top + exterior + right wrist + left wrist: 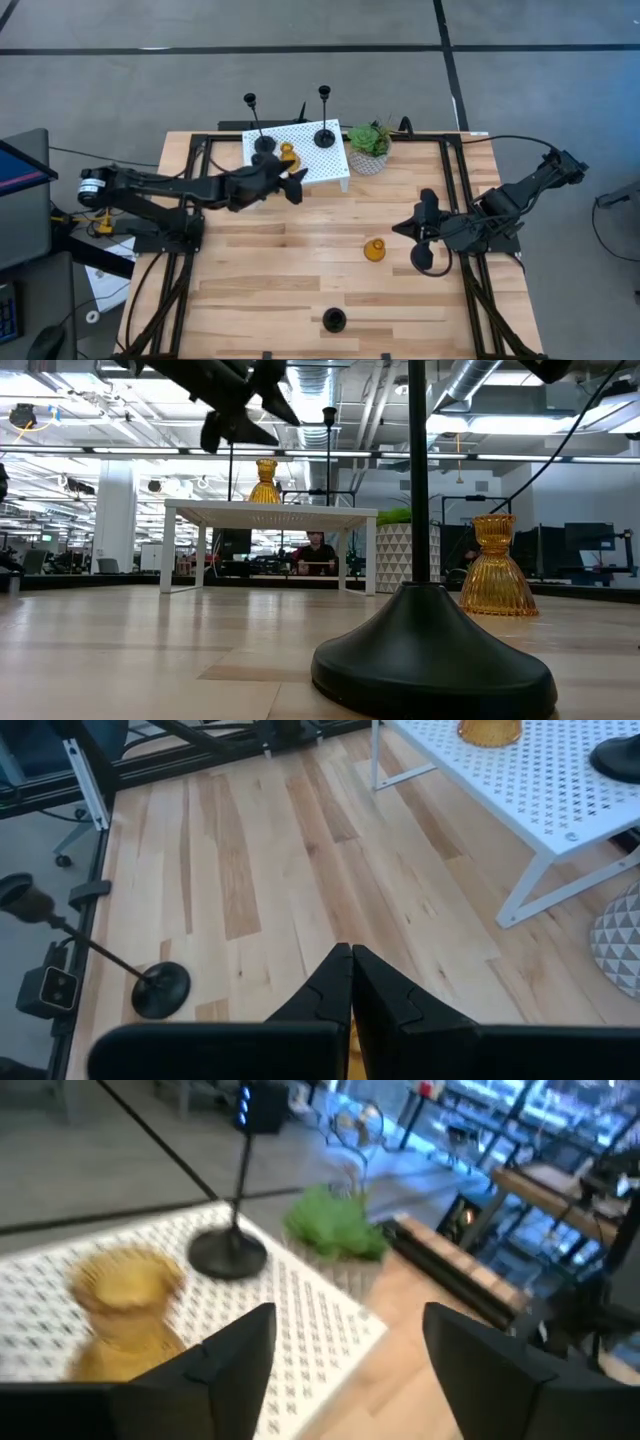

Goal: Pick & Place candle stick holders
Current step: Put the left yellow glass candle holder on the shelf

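A white perforated stand (pixel 312 160) at the table's far middle carries two black candle stick holders (pixel 264 143) (pixel 325 136) and an amber one (pixel 288 155) on their bases. A second amber holder (pixel 374 250) stands on the table, right of centre. A third black holder (pixel 333 319) stands near the near edge. My left gripper (pixel 298 186) is open and empty, raised at the stand's near edge and just short of the amber holder (pixel 125 1315). My right gripper (pixel 351 965) is shut and empty, right of the amber holder on the table.
A small green plant in a patterned pot (pixel 369 150) stands right of the stand. Bare wood lies between the stand and the near black holder (pixel 160 990). Black frame rails run along the table's left and right sides (pixel 455 200).
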You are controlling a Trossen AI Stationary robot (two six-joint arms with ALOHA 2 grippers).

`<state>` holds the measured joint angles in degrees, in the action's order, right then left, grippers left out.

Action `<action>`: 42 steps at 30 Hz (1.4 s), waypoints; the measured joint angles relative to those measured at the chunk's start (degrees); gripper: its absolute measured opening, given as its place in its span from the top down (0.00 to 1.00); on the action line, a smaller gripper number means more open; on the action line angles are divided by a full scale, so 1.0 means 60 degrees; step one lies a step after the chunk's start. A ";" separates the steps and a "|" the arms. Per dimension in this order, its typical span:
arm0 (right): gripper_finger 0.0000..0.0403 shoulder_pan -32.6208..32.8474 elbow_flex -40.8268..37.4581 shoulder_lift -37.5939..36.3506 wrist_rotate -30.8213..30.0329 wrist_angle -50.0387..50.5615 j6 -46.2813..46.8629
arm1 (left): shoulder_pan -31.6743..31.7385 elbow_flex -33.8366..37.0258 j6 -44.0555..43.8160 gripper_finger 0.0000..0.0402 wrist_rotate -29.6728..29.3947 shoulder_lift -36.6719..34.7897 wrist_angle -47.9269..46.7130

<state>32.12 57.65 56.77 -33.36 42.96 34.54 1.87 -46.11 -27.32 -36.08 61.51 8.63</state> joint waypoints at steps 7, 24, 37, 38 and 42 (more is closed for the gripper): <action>1.00 0.0001 0.0000 0.0002 -0.0033 0.0000 -0.0069 | 0.0191 0.0000 -0.0029 0.58 -0.0092 0.1251 0.0598; 1.00 0.0001 0.0000 0.0002 -0.0029 0.0000 0.0000 | 0.0851 0.0000 0.0288 0.99 -0.0553 0.1953 0.0928; 1.00 0.0003 0.0000 0.0002 -0.0029 0.0004 0.0000 | 0.1391 0.0000 0.0297 0.99 -0.0557 0.1953 0.0928; 1.00 0.0000 0.0000 0.0002 -0.0029 0.0004 0.0000 | 0.1438 0.0000 0.0297 0.99 -0.0557 0.1953 0.0928; 1.00 0.0002 0.0000 0.0000 -0.0028 0.0004 0.0004 | 0.1605 0.0000 0.0528 0.99 -0.0557 0.1953 0.0928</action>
<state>32.13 57.65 56.77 -33.53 42.98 34.57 11.50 -46.11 -24.15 -39.42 73.23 14.20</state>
